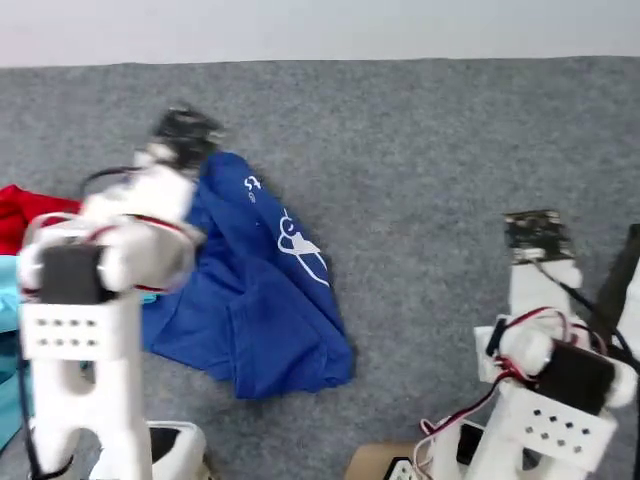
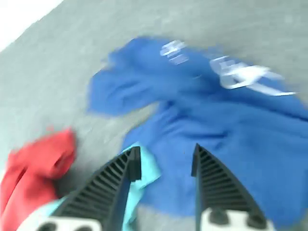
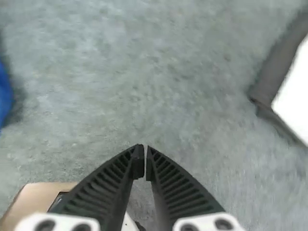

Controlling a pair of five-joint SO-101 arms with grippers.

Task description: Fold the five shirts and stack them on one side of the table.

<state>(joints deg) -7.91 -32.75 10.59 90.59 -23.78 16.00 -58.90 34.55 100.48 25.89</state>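
A crumpled blue shirt (image 1: 265, 300) with a white print lies on the grey carpeted table (image 1: 420, 150), left of centre. In the left wrist view the blue shirt (image 2: 231, 115) spreads below my left gripper (image 2: 166, 161), which hovers open over its edge with nothing between the fingers. A red shirt (image 1: 25, 215) and a light-blue shirt (image 1: 8, 300) lie at the table's left edge; the red shirt (image 2: 33, 168) and a light-blue shirt (image 2: 144, 175) sit beside the blue one. My right gripper (image 3: 140, 159) is shut and empty over bare carpet at the right.
A tan cardboard piece (image 1: 375, 462) lies at the front edge near the right arm's base. A dark strip and a white panel (image 3: 293, 96) border the table's right side. Bare carpet stretches across the middle and back of the table.
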